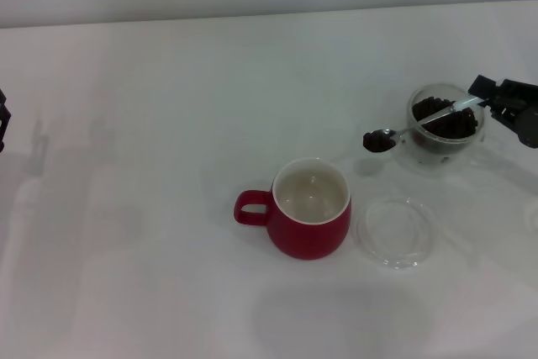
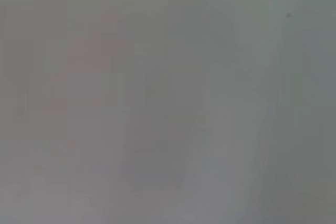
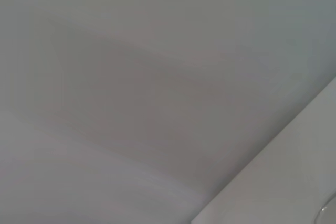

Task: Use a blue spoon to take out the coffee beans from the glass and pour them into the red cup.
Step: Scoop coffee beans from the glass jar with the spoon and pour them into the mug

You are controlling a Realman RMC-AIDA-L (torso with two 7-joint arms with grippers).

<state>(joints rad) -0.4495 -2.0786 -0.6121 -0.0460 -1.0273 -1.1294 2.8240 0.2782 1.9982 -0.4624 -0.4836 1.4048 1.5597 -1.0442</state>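
Now the blue spoon (image 1: 418, 126) hangs over the table with a heap of coffee beans (image 1: 378, 141) in its bowl, which sits just outside the glass (image 1: 443, 126) at about eight o'clock from it. Its handle crosses the glass rim up to the right gripper (image 1: 487, 100), clenched on the handle's end, held nearly level so the load likely won't spill. More beans remain in the glass. The red cup (image 1: 311, 219) stands empty near seven o'clock of the spoon bowl, and a clear round dish (image 1: 395, 232) lies beside it. At nine o'clock, the left gripper (image 1: 3, 121) is parked; I cannot tell its grip.
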